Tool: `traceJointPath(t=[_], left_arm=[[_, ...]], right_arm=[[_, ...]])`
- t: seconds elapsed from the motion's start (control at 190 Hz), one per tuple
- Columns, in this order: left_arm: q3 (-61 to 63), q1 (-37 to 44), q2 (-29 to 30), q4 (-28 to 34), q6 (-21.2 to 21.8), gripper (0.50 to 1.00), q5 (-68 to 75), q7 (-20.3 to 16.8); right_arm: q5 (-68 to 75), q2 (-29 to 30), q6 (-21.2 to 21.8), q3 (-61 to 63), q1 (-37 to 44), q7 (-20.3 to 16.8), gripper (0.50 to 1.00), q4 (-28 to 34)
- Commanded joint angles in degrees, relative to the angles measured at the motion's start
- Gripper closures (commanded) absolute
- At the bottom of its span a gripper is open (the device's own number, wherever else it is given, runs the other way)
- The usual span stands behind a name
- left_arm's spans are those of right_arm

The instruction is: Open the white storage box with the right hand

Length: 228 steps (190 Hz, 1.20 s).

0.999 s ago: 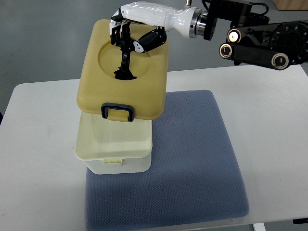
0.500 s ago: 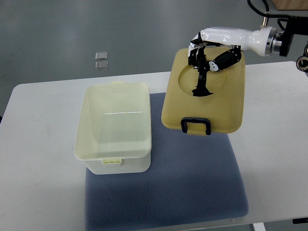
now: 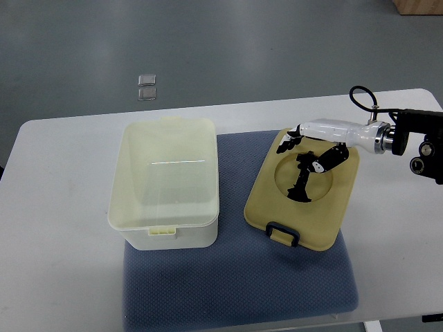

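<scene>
The white storage box (image 3: 173, 238) stands open on the left part of the blue mat (image 3: 242, 283), and nothing shows inside it. Its yellowish lid (image 3: 320, 216) lies on the mat to the right of the box, top side up, with its black latch (image 3: 282, 234) toward the near edge. My right hand (image 3: 305, 156) reaches in from the right edge and rests over the lid's round recess. Its fingers are opening around the black centre handle (image 3: 301, 187) of the lid.
The mat lies on a white table (image 3: 62, 277) whose far edge runs just behind the box. Two small clear pieces (image 3: 146, 87) lie on the grey floor beyond the table. A black cable (image 3: 361, 97) loops above my right wrist.
The lid was lifted off the box, carried to the right and lowered onto the mat. My right hand went with it and is now letting go of its handle. The box has not moved.
</scene>
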Motion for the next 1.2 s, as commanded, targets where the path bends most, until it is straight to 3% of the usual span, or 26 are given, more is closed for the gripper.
traceJointPath(t=[0.0, 0.095, 0.216, 0.316, 0.473, 0.673, 0.831, 0.931, 1.031, 1.115, 1.194], left_arm=[[0.0, 0.0, 0.0, 0.0, 0.0, 0.5, 0.0, 0.0], [0.0, 0.0, 0.0, 0.0, 0.0, 0.5, 0.0, 0.0], [-0.1, 0.0, 0.0, 0.0, 0.0, 0.5, 0.0, 0.0], [-0.1, 0.0, 0.0, 0.0, 0.0, 0.5, 0.0, 0.0], [0.0, 0.0, 0.0, 0.0, 0.0, 0.5, 0.0, 0.0], [0.0, 0.0, 0.0, -0.1, 0.0, 0.5, 0.0, 0.1], [0.0, 0.0, 0.0, -0.1, -0.1, 0.5, 0.0, 0.1], [0.0, 0.0, 0.0, -0.1, 0.0, 0.5, 0.0, 0.1], [0.0, 0.0, 0.0, -0.1, -0.1, 0.5, 0.0, 0.2], [0.0, 0.0, 0.0, -0.2, -0.1, 0.5, 0.0, 0.2], [0.0, 0.0, 0.0, -0.2, -0.1, 0.5, 0.0, 0.2]], right_arm=[[0.0, 1.7, -0.1, 0.1, -1.6, 0.0, 0.666, -0.7], [0.0, 1.9, -0.1, 0.0, -1.6, 0.0, 0.605, -0.7], [-0.7, 0.7, 0.6, -0.6, -1.2, 0.1, 0.587, -0.6], [-2.8, -3.8, 3.2, -0.3, 0.0, 0.1, 0.587, -0.3], [-1.7, -11.4, 11.7, 1.0, 9.3, 0.3, 0.587, 0.8], [13.2, -14.0, 14.0, 19.1, 9.6, -0.7, 0.587, 0.6], [40.5, -9.6, 11.1, 30.2, 6.0, -7.8, 0.589, -0.1], [63.4, -4.3, 2.4, 35.7, 2.0, -12.2, 0.587, -2.7], [78.7, 1.3, -3.6, 39.1, -1.7, -12.4, 0.587, -7.1], [87.2, 4.4, -2.7, 43.2, -5.8, -12.0, 0.581, -9.5], [90.8, 7.2, 2.1, 49.2, -11.4, -11.5, 0.57, -10.3]])
